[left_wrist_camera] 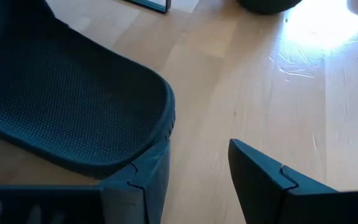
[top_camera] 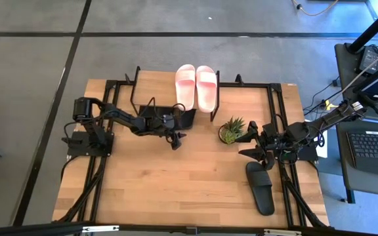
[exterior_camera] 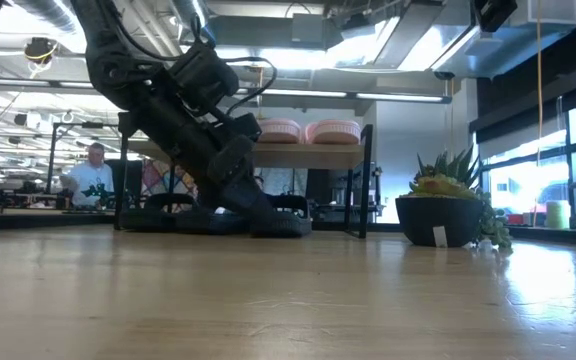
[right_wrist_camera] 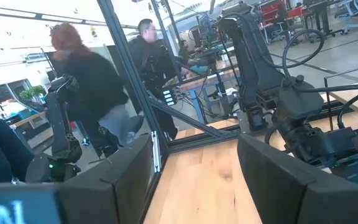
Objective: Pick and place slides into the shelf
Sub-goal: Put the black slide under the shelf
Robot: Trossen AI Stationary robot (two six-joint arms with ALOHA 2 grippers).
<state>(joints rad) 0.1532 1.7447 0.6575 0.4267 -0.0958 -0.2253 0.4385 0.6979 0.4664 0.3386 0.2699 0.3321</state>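
Slides first: your pale pink pair (top_camera: pixel 196 86) lies side by side on the low shelf's light wooden plank top (top_camera: pixel 156 85), while one matte black slide (top_camera: pixel 261 187) lies on the table (top_camera: pixel 176 190) near the right arm. Your left gripper (top_camera: pixel 178 140) sits low at the shelf's front, fingers spread beside another black slide (left_wrist_camera: pixel 73 118) — not gripping it. Your right gripper (top_camera: pixel 249 140) hovers by the small potted plant (top_camera: pixel 231 130), fingers apart and holding nothing.

Two dark jointed arms; black cables along links; wedge-shaped matte fingers (left_wrist_camera: pixel 142 186).
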